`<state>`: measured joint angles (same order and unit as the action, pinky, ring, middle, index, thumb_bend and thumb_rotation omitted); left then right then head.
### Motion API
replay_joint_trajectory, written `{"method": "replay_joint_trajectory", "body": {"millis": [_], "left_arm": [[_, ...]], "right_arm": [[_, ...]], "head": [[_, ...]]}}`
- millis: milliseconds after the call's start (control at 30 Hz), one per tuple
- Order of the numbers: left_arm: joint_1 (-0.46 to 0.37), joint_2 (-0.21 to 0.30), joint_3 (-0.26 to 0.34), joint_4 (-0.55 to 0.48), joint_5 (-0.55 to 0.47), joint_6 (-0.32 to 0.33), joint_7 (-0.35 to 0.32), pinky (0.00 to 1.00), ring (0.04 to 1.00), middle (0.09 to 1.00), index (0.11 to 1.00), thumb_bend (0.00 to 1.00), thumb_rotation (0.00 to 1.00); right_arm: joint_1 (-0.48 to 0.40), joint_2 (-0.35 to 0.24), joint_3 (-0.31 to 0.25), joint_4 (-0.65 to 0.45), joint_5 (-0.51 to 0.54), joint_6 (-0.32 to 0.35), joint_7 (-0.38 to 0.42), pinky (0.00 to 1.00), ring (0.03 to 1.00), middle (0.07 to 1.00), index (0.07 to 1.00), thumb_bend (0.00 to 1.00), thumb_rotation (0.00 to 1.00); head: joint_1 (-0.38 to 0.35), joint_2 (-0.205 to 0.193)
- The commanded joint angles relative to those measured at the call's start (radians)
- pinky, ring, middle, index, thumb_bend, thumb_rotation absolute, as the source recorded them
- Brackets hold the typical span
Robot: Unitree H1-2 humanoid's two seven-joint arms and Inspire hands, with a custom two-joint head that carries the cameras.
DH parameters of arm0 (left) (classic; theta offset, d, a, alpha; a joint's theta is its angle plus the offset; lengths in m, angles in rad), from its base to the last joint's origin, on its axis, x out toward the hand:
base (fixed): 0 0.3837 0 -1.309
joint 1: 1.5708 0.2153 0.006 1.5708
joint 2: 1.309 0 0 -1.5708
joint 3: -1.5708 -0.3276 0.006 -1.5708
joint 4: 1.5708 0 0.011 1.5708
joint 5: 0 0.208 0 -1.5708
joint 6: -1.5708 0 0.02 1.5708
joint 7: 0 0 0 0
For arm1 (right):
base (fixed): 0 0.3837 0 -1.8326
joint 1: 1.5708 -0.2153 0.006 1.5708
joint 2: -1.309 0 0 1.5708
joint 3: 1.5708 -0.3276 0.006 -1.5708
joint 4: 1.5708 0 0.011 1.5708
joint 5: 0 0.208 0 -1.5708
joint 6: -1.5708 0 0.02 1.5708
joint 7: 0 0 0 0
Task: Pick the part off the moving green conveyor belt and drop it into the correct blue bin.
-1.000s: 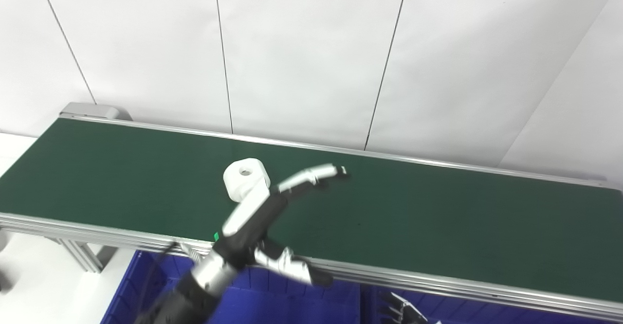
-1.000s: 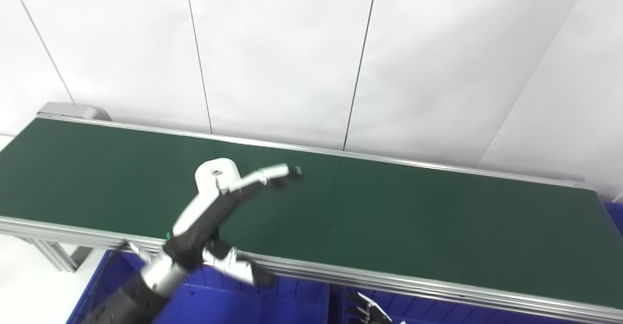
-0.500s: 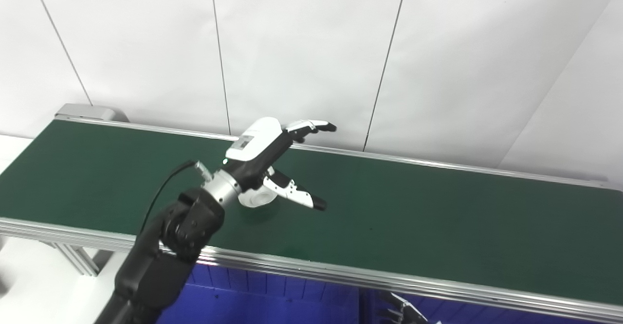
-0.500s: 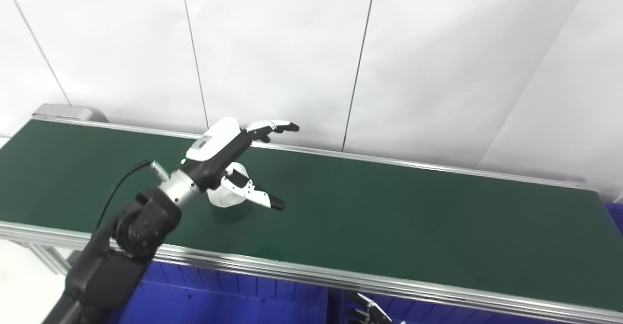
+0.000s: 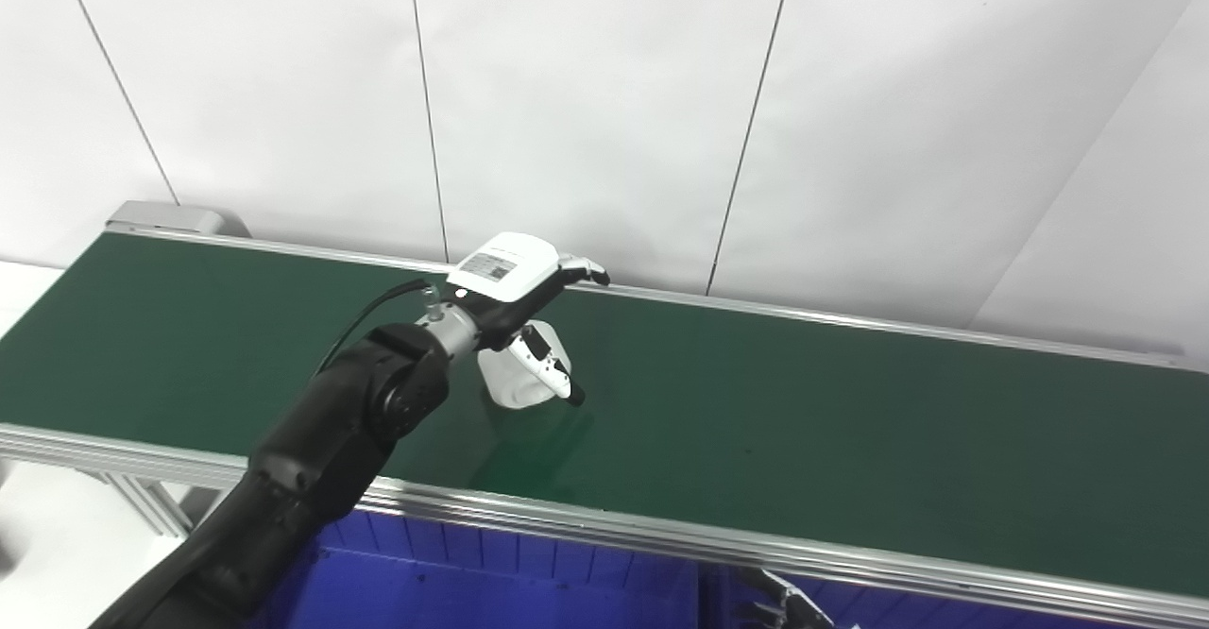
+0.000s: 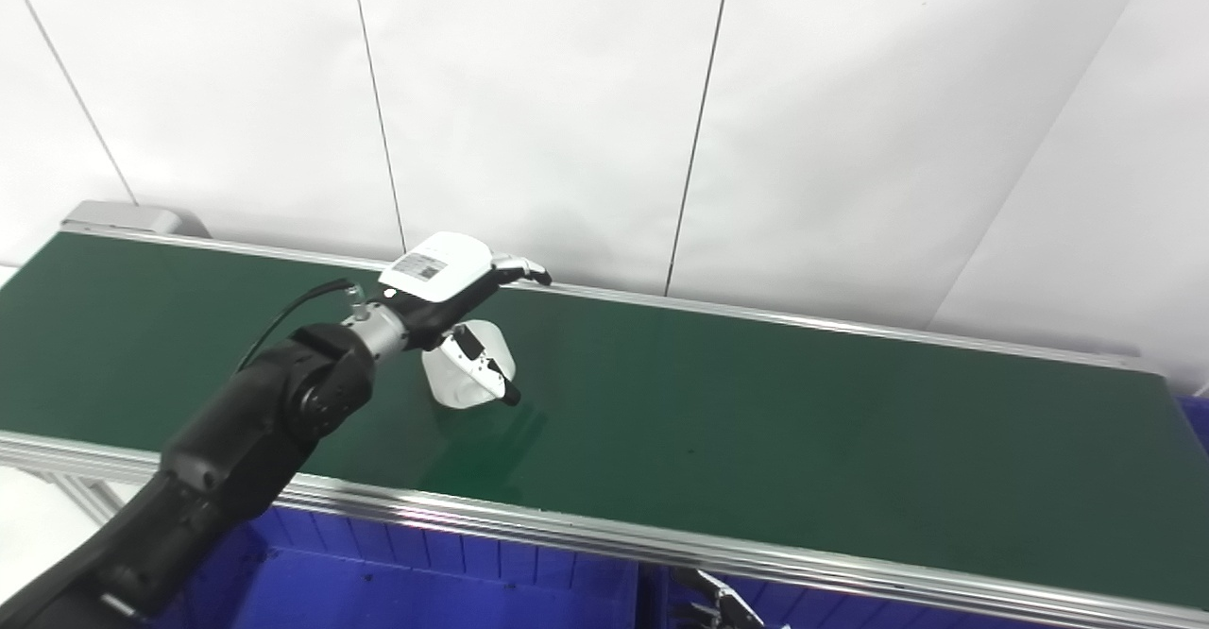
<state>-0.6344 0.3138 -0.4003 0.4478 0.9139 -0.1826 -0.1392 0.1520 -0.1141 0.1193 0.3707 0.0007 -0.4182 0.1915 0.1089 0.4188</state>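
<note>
The left hand (image 5: pixel 510 284) reaches over the green conveyor belt (image 5: pixel 850 421), near its far edge. Its fingers and thumb are spread around the white part (image 5: pixel 519 379), which sits on the belt. Only a bit of the right hand (image 5: pixel 784 605) shows at the bottom; I cannot tell its state. Blue bins (image 5: pixel 491 582) sit below the near edge.

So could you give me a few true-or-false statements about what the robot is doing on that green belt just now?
1. The left hand is over the white part on the green belt. True.
2. The part lies in a blue bin. False: it is on the belt.
3. Blue bins sit below the belt's near edge. True.
4. Several parts are on the belt. False: only one shows.
5. The right hand reaches across the belt. False: it barely shows at the bottom edge.
</note>
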Motion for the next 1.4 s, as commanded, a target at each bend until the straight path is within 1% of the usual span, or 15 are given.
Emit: {"method": "replay_joint_trajectory", "body": {"millis": [0,100,233,367,467,500,533,567,600,633,700,733,800,967,1367], "left_arm": [[-0.055,0.022,-0.012,0.010,0.013,0.010,0.014,0.72,0.824,0.835,0.815,0.92,0.45],[-0.066,0.026,-0.044,0.079,0.049,0.030,0.044,0.73,0.830,0.838,0.816,0.92,0.45],[-0.061,0.020,-0.060,0.143,0.068,0.059,0.105,0.75,0.844,0.850,0.802,0.90,0.38],[-0.053,0.014,-0.080,0.180,0.058,0.073,0.097,0.75,0.848,0.854,0.816,0.87,0.36],[-0.052,0.009,-0.097,0.204,0.054,0.077,0.102,0.72,0.813,0.817,0.803,0.89,0.33],[-0.051,0.004,-0.101,0.218,0.051,0.081,0.113,0.67,0.774,0.791,0.778,0.87,0.23],[-0.051,-0.002,-0.103,0.236,0.051,0.086,0.129,0.66,0.767,0.787,0.773,0.87,0.21],[-0.052,-0.009,-0.106,0.256,0.053,0.089,0.154,0.63,0.733,0.771,0.748,0.82,0.12],[-0.051,-0.015,-0.107,0.273,0.054,0.087,0.188,0.60,0.691,0.750,0.709,0.77,0.05],[-0.050,-0.020,-0.106,0.290,0.050,0.082,0.224,0.55,0.634,0.709,0.614,0.65,0.03],[-0.045,-0.029,-0.102,0.314,0.035,0.066,0.302,0.51,0.588,0.668,0.543,0.57,0.03],[-0.042,-0.032,-0.100,0.318,0.029,0.064,0.323,0.46,0.489,0.601,0.513,0.52,0.01],[-0.041,-0.036,-0.098,0.318,0.020,0.066,0.336,0.44,0.448,0.566,0.498,0.50,0.00],[-0.043,-0.041,-0.098,0.313,-0.006,0.058,0.355,0.49,0.443,0.552,0.477,0.50,0.00],[-0.041,-0.052,-0.101,0.297,-0.046,0.070,0.331,0.45,0.435,0.544,0.491,0.50,0.00]], "right_arm": [[-0.005,0.002,0.004,-0.036,0.005,-0.052,0.014,0.72,0.802,0.888,0.806,0.75,1.00],[-0.001,0.003,0.005,-0.039,0.006,-0.052,0.014,0.72,0.804,0.889,0.806,0.76,1.00],[0.002,0.002,0.008,-0.047,0.004,-0.052,0.013,0.72,0.799,0.887,0.807,0.77,1.00],[0.005,0.002,0.009,-0.052,0.004,-0.052,0.013,0.72,0.792,0.883,0.810,0.76,1.00],[0.007,0.000,0.012,-0.057,-0.001,-0.052,0.008,0.72,0.790,0.880,0.811,0.76,1.00],[0.008,0.000,0.012,-0.058,0.000,-0.052,0.008,0.72,0.789,0.878,0.809,0.76,1.00],[0.008,0.000,0.013,-0.059,-0.002,-0.052,0.005,0.72,0.790,0.878,0.809,0.76,1.00],[0.007,-0.001,0.015,-0.059,-0.006,-0.052,0.001,0.72,0.789,0.876,0.807,0.77,1.00],[0.009,-0.002,0.016,-0.061,-0.008,-0.052,-0.002,0.72,0.789,0.876,0.806,0.78,1.00],[0.010,-0.002,0.017,-0.063,-0.008,-0.052,-0.003,0.72,0.790,0.876,0.806,0.79,1.00],[0.012,-0.001,0.015,-0.064,-0.003,-0.052,0.001,0.72,0.791,0.877,0.807,0.79,1.00],[0.012,0.000,0.014,-0.064,0.001,-0.052,0.005,0.72,0.792,0.877,0.808,0.78,1.00],[0.012,0.000,0.014,-0.065,0.003,-0.052,0.008,0.73,0.792,0.877,0.809,0.78,1.00],[0.013,0.001,0.014,-0.066,0.001,-0.052,0.006,0.73,0.794,0.881,0.811,0.79,1.00],[0.010,0.001,0.020,-0.062,-0.006,-0.052,-0.003,0.72,0.787,0.876,0.811,0.78,1.00]], "head": [[0.000,0.000],[-0.003,0.001],[-0.009,0.006],[-0.013,0.008],[-0.015,0.012],[-0.015,0.012],[-0.015,0.012],[-0.015,0.012],[-0.016,0.013],[-0.017,0.014],[-0.017,0.014],[-0.017,0.014],[-0.016,0.014],[-0.016,0.013],[-0.021,0.013]]}}
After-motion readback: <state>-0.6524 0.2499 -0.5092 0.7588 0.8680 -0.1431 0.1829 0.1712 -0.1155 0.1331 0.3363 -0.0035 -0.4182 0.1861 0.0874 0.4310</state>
